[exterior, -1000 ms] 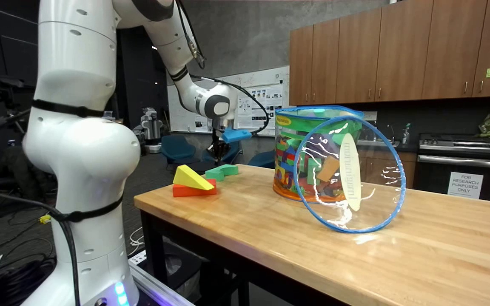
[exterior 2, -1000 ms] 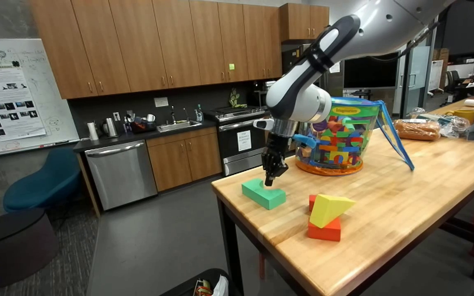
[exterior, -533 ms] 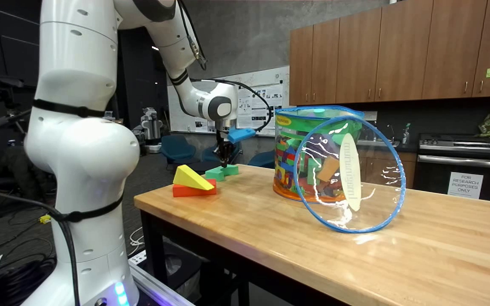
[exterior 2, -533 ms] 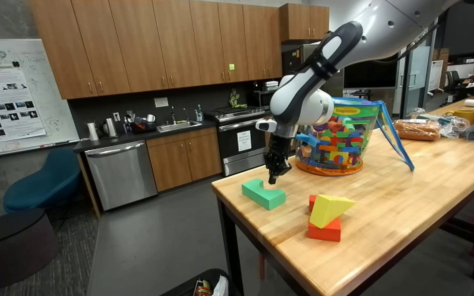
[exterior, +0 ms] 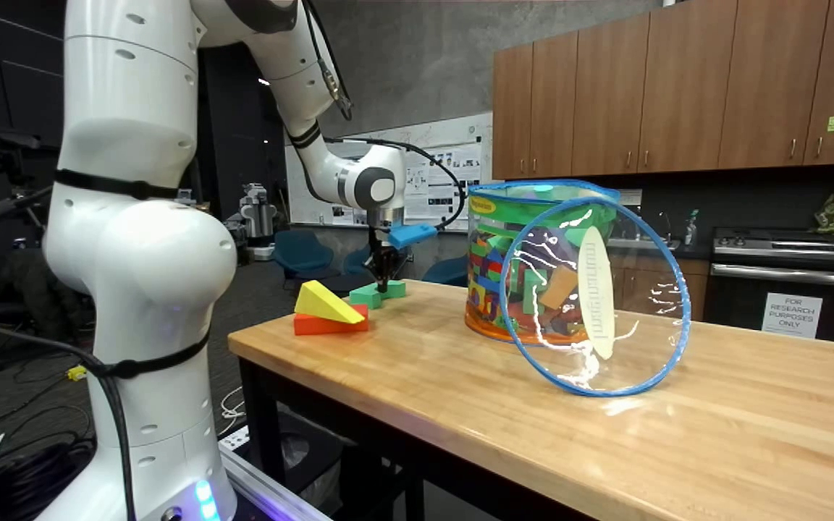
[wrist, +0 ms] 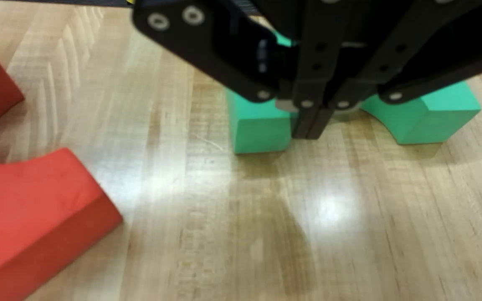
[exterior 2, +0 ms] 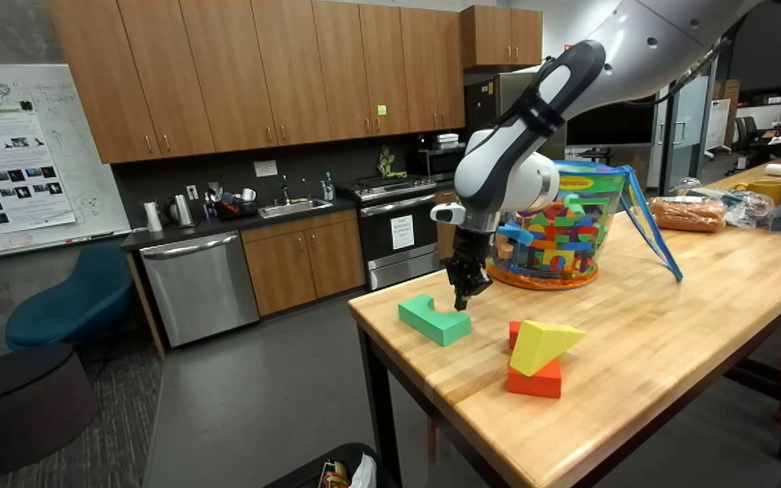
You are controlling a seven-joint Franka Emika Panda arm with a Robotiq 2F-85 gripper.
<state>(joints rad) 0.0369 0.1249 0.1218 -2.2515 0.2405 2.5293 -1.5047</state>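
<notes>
One row of brown wall cabinets (exterior 2: 262,81) along the far side of the room in both exterior views. Nearer, one long wooden table (exterior 2: 668,339) on dark legs; stretches off to the right. One white robot arm (exterior: 142,239), at the left in an exterior view; bends out over the table. One clear bucket (exterior: 511,215) with blue rim, green band and orange base; stands upright on the table, right of the arm's wrist, packed with coloured blocks (exterior 2: 560,238). One round clear lid (exterior: 596,293), edged in blue; slopes from the bucket's right side down to the tabletop. One black gripper (exterior 2: 461,303); points down at the table with jaws together. One red block (exterior: 330,327) with a curved notch; lies at the left in the wrist view, apart from the gripper. One green block (exterior 2: 431,324), also notched in a curve; lies flat near the table's left corner in an exterior view. One yellow wedge (exterior 2: 543,346); rests on top of the red block. Two fingertips (wrist: 301,127) low between the ends of the green block, just beside the left end in the wrist view; cannot tell whether touching it.
</notes>
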